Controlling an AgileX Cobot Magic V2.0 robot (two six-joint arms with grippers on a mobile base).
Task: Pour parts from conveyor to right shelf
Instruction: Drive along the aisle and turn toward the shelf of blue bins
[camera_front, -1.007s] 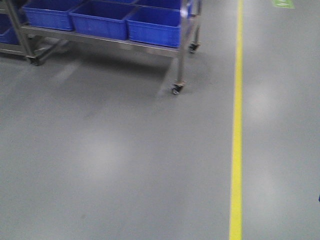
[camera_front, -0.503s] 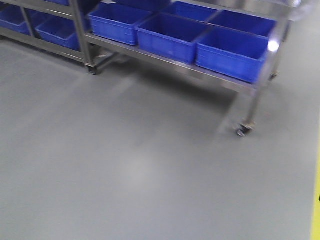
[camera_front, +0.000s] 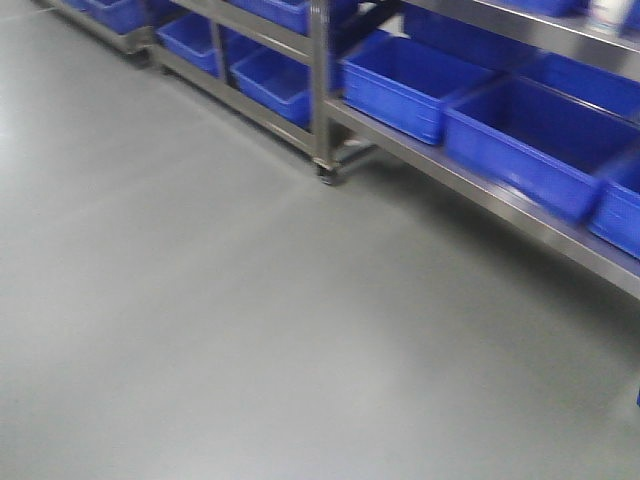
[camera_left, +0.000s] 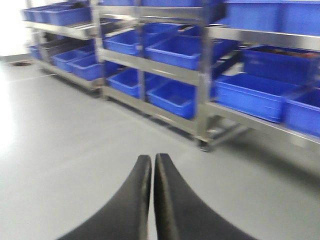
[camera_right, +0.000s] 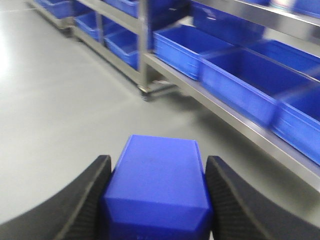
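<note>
Glossy blue block (camera_right: 156, 182), boxy with bevelled corners, is clamped between the right gripper (camera_right: 157, 167) and its ribbed black fingers (camera_right: 75, 205). Left gripper (camera_left: 151, 162) is pinched together, nothing held. Steel shelf (camera_right: 215, 107) of blue bins (camera_right: 240, 80) is seen far right.

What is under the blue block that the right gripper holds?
Grey floor shows beyond the blue block in the right gripper. The spot directly beneath is covered by the block.

left tool (camera_left: 151, 158): jaws met tip to tip, nothing between | grey floor (camera_left: 65, 130) lay beneath | steel shelf (camera_left: 150, 65) tiers carried blue bins (camera_left: 252, 95) behind, blurred
</note>
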